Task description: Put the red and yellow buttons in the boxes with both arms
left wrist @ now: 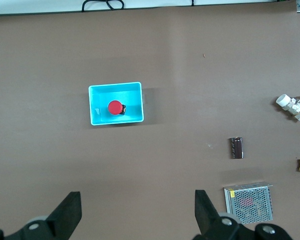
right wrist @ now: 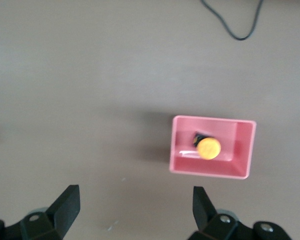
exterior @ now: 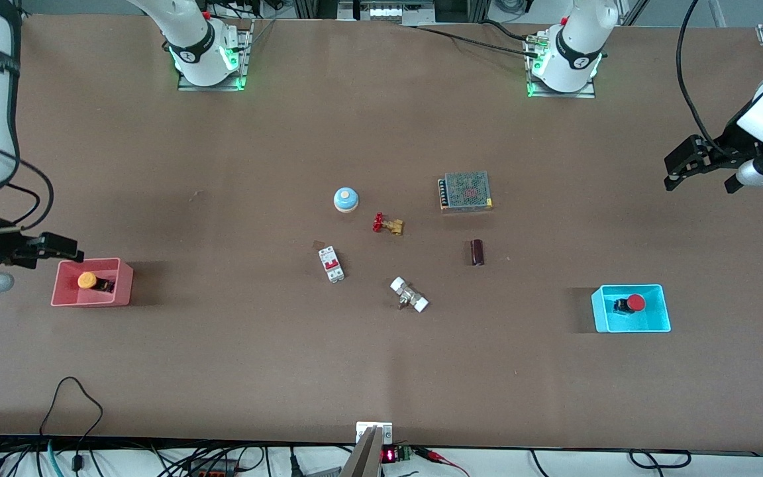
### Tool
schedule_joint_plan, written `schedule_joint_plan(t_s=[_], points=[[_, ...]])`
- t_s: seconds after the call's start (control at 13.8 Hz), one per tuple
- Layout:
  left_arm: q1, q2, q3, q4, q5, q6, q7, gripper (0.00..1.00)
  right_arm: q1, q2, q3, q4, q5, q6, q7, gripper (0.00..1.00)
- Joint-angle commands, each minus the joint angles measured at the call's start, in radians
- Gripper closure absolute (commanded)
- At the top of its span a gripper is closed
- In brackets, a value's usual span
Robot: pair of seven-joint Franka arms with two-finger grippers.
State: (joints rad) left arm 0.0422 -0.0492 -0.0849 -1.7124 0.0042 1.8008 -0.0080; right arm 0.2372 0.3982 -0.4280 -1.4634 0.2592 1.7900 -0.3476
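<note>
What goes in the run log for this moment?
yellow button in pink box | red button in cyan box | left gripper, right gripper open

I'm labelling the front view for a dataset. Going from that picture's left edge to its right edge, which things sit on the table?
pink bin with yellow button → circuit breaker → blue-domed button → red-handled valve → white fitting → cyan bin with red button

The light is even and quite bright, falling from above onto the brown table [exterior: 222, 371]. Shadows are soft: a dark patch lies on the table beside the cyan box [exterior: 631, 309], toward the right arm's end, and a similar one beside the pink box [exterior: 92, 283], toward the left arm's end. The right wrist view looks paler and slightly blurred. Green lamps glow at both arm bases.
</note>
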Motion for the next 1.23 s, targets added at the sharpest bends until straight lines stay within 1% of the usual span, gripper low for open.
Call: schedule_joint_plan(t_s=[0.0,0.14,0.29,0.36,0.43,0.58,0.65,0.72,0.87,1.16], points=[[0.011,-0.023,-0.007,-0.018,-0.016,-0.020,0.013,0.00,0.019,-0.047,-0.002,-0.011,0.005,-0.061,0.047,0.00],[0.015,-0.023,-0.004,-0.019,-0.016,-0.057,0.013,0.00,0.017,-0.048,0.002,0.063,0.000,-0.134,0.047,0.00],[0.019,-0.026,-0.004,-0.019,-0.016,-0.058,0.013,0.00,0.016,-0.067,0.005,0.080,-0.012,-0.169,0.058,0.00],[0.019,-0.026,-0.006,-0.019,-0.016,-0.058,0.013,0.00,0.001,-0.084,0.026,0.080,-0.030,-0.184,0.094,0.00],[0.019,-0.026,-0.004,-0.019,-0.016,-0.058,0.013,0.00,-0.045,-0.113,0.099,0.080,-0.081,-0.204,0.143,0.00],[0.019,-0.026,-0.006,-0.019,-0.016,-0.058,0.011,0.00,-0.177,-0.162,0.290,0.078,-0.208,-0.225,0.208,0.00],[0.019,-0.026,-0.006,-0.019,-0.016,-0.058,0.011,0.00,-0.226,-0.179,0.346,0.078,-0.254,-0.251,0.229,0.00],[0.019,-0.026,-0.006,-0.018,-0.016,-0.058,0.011,0.00,-0.251,-0.194,0.366,0.078,-0.265,-0.292,0.248,0.00],[0.019,-0.026,-0.006,-0.018,-0.016,-0.057,0.011,0.00,-0.259,-0.228,0.356,0.071,-0.267,-0.354,0.274,0.00],[0.019,-0.026,-0.006,-0.018,-0.016,-0.057,0.011,0.00,-0.254,-0.301,0.359,-0.020,-0.267,-0.304,0.279,0.00]])
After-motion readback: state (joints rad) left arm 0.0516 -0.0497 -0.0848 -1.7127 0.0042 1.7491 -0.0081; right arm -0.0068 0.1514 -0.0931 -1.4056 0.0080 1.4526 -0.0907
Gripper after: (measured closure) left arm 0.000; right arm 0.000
